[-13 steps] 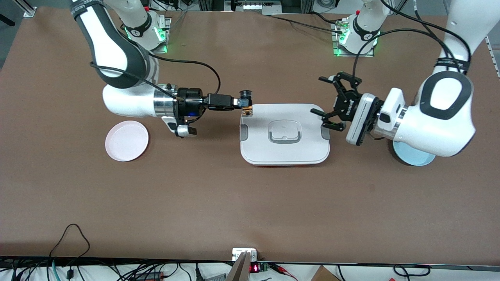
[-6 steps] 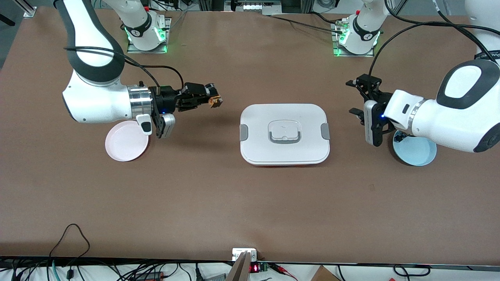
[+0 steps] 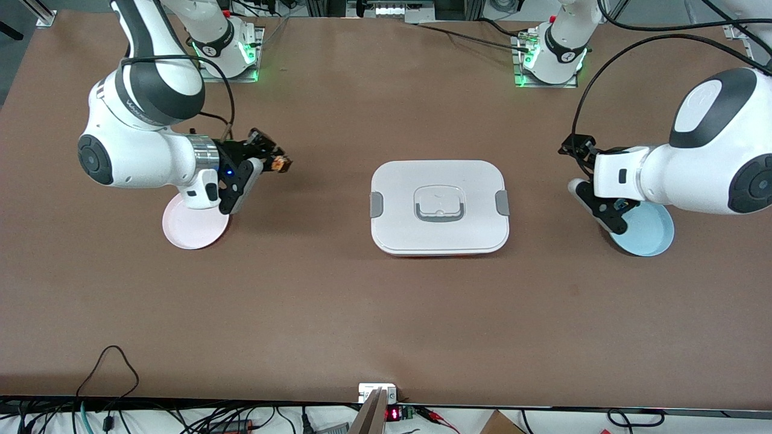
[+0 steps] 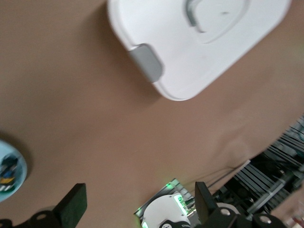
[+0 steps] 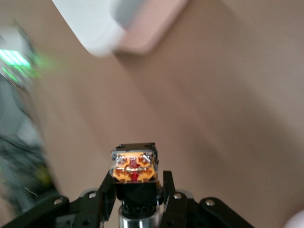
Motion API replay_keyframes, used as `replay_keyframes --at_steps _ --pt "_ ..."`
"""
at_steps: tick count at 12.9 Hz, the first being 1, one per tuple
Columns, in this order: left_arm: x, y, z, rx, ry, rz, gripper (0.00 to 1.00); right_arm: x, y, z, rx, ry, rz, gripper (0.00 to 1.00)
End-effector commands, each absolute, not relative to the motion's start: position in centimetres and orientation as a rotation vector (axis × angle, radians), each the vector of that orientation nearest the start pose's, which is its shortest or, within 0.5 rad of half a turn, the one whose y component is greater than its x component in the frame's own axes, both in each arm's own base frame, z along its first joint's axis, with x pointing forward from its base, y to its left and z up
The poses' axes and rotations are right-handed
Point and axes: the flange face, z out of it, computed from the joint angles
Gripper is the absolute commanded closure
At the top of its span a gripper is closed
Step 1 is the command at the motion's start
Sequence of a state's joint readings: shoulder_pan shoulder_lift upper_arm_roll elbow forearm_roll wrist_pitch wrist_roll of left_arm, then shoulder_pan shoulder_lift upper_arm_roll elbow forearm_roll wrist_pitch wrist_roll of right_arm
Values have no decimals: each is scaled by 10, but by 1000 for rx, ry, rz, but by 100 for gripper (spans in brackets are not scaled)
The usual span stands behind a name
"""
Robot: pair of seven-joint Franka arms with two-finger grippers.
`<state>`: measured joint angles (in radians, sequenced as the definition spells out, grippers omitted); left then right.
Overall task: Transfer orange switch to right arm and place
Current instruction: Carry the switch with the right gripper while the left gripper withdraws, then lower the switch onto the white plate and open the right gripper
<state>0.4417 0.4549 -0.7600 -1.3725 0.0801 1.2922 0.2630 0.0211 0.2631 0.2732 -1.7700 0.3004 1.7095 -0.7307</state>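
Risk for you: orange switch [image 3: 279, 163] pinched only at base by right gripper [image 3: 274, 161], held over bare table beside pink plate [image 3: 192, 232]; jolt could twist it loose. Left gripper [image 4: 137, 206] spread wide, empty, still moves high above table.

My bench [image 3: 386, 313] looks matt brown, smooth as hardboard. The white lidded box [image 3: 440, 235] at its middle seems satin plastic with grey clips. My right wrist ring [image 3: 207, 158] is shiny metal.

Orange switch [image 3: 279, 163] clamped in right arm [image 3: 142, 141] jaws, above bare table.
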Motion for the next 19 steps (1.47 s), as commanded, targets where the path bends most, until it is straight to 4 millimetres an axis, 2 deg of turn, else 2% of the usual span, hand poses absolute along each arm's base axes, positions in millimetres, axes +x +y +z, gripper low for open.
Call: replay_keyframes --at_steps 1,3,4,5,6,7,9,10,12,14,16,17,19 --pt "612 -99 518 -3041 760 470 0 565 171 404 -2441 -1596 356 79" --pt "620 -95 523 -2991 729 372 0 573 159 398 -2392 -1816 365 79" --pt "621 -89 546 -2998 695 292 0 578 147 393 -2365 -1893 367 79" --pt "617 -91 558 -2973 667 245 0 587 130 385 -2346 -1953 363 79" --pt "612 -91 563 -2974 602 241 0 594 118 376 -2318 -2015 349 79" --pt "608 -79 569 -3022 476 233 0 599 105 365 -2283 -2062 336 79" --pt "602 -59 571 -3106 199 132 0 604 85 340 -2217 -2108 316 79" --pt "599 -51 570 -3116 126 108 0 606 82 325 -2167 -2144 337 79" --pt "583 -45 571 -3101 97 91 0 612 61 302 -2164 -2171 369 79" --pt "563 -42 571 -3108 89 40 0 608 51 279 -2140 -2191 412 79" --pt "551 -43 563 -3126 82 -10 0 606 20 248 -2165 -2192 367 79" --pt "542 -43 562 -3125 70 -13 0 604 13 236 -2164 -2214 345 79" --pt "537 -40 559 -3129 73 -1 0 597 9 223 -2182 -2192 328 79"
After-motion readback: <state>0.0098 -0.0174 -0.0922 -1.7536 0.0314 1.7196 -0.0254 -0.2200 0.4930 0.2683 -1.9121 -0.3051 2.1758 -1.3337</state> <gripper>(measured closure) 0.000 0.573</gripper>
